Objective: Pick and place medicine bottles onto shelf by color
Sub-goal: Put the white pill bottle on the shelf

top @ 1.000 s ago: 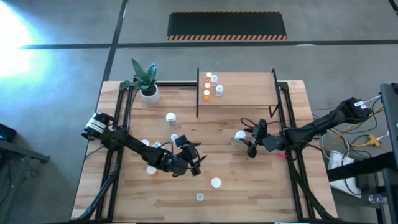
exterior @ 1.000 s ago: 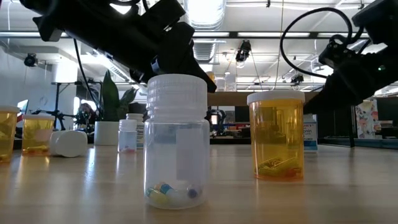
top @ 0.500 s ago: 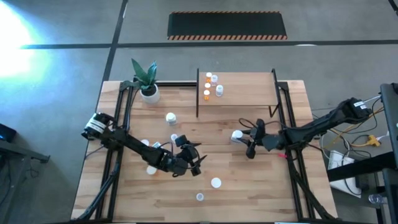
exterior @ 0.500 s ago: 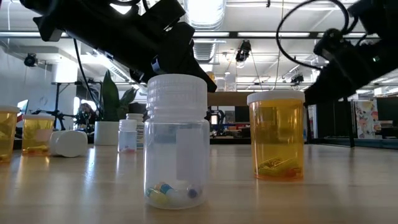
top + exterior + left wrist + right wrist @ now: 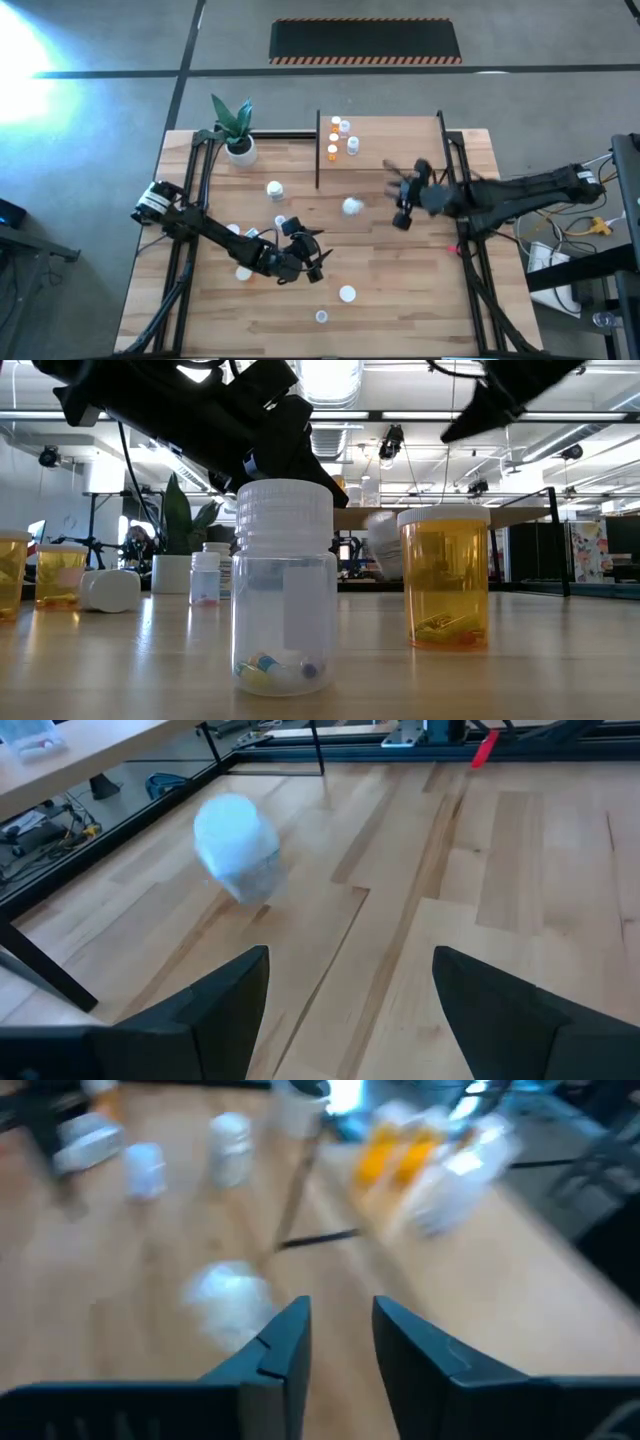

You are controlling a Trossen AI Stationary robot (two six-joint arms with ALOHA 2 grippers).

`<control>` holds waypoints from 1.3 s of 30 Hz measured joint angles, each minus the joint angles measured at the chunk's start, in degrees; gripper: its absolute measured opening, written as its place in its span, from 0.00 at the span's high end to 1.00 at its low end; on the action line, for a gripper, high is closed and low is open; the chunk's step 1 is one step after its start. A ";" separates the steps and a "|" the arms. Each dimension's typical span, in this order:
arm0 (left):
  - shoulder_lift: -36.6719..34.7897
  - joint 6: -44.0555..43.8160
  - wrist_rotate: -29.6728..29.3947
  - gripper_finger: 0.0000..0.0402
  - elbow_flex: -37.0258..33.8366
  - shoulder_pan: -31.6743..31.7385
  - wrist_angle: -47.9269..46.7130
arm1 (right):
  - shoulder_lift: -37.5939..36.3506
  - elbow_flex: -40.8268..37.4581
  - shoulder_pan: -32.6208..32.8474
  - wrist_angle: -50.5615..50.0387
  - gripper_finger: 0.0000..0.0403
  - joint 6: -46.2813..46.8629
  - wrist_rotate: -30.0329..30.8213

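A white-capped bottle (image 5: 352, 207) shows blurred and tilted in the air above the table near the middle. It also appears in the left wrist view (image 5: 235, 845), the right wrist view (image 5: 228, 1295) and the low view (image 5: 385, 545). No gripper touches it. My right gripper (image 5: 403, 205) is raised to its right, in front of the shelf (image 5: 395, 150). Its fingers (image 5: 290, 1340) stand a narrow gap apart with nothing between them. Five small bottles (image 5: 343, 140) stand on the shelf's left part. My left gripper (image 5: 318, 262) waits open at the near centre, with nothing between its fingers (image 5: 240, 985).
Loose bottles stand on the table: two (image 5: 274, 188) (image 5: 281, 221) left of centre, two (image 5: 347, 293) (image 5: 321, 316) near the front, others (image 5: 240, 270) under my left arm. A clear bottle (image 5: 285, 590) and an orange one (image 5: 445, 575) stand close to the low camera. A plant pot (image 5: 240, 150) stands far left.
My right gripper has risen quickly from beside the white-capped bottle and gone toward the far edge and the shelf, rolling a little. The bottle has not gone with it: it has shifted toward the table's left and now shows blurred and tilted, apart from the fingers.
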 joint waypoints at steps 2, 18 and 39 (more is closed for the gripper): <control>0.00 0.00 0.00 0.34 -0.02 0.00 0.01 | 0.00 3.14 -3.81 -1.63 0.81 -3.25 -0.83; -0.73 -0.04 0.75 0.34 0.31 0.22 -8.91 | 3.55 -6.04 -8.12 3.58 0.79 -2.85 -26.92; -1.92 2.85 26.50 0.46 11.09 23.75 -36.59 | 4.85 -19.88 20.13 14.29 0.74 22.88 -17.10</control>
